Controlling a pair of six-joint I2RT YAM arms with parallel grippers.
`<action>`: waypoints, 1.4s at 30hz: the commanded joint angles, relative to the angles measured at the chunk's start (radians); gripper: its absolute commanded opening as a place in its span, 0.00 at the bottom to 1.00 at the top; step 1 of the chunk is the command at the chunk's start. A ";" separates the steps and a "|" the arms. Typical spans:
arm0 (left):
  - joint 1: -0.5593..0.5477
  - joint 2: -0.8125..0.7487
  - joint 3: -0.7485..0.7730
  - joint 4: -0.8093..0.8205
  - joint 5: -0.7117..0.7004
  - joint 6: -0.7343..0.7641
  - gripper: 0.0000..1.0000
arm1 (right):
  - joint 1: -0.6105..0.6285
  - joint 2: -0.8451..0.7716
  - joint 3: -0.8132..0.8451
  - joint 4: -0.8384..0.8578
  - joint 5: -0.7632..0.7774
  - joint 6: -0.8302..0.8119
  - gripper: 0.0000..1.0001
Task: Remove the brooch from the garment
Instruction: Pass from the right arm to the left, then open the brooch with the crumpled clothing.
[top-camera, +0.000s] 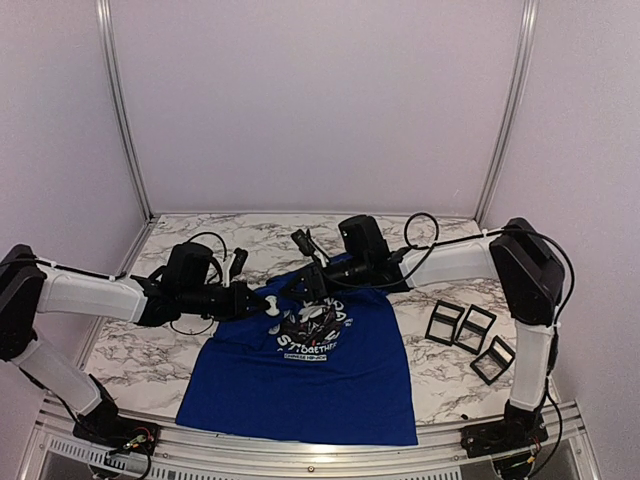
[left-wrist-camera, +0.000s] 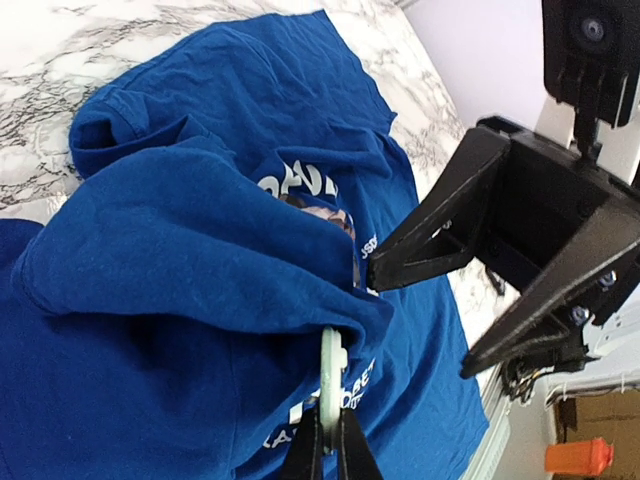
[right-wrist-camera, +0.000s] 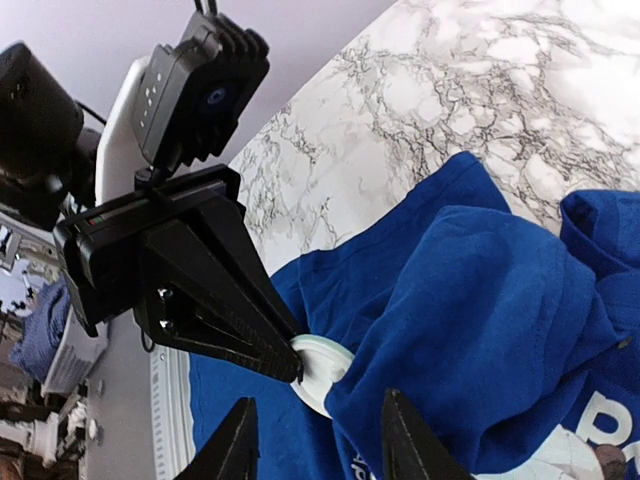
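Marble table (top-camera: 140, 350) sitting in a pale-walled booth, walls (top-camera: 320, 100) meeting at metal rails (top-camera: 120, 110). Three black frames (top-camera: 468, 335) lying on R side. Shirt (top-camera: 300, 385) lying centre, hem near, collar far, long axis running near-far, chest bunching into a raised fold. Brooch (right-wrist-camera: 324, 374), white disc, poking from fold edge. L gripper (right-wrist-camera: 296, 368) pinching brooch rim, jaws closed on it. R gripper (right-wrist-camera: 318, 440) hanging w/ jaws apart, holding nothing, one tip touching fold.
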 joint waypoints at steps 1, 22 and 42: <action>-0.005 -0.040 -0.068 0.255 -0.066 -0.153 0.00 | -0.009 -0.050 -0.048 0.102 0.059 0.115 0.47; -0.049 -0.010 -0.144 0.526 -0.079 -0.251 0.00 | -0.012 0.010 -0.077 0.285 0.064 0.370 0.56; -0.054 -0.016 -0.158 0.545 -0.109 -0.250 0.00 | -0.021 0.005 -0.150 0.420 0.030 0.464 0.54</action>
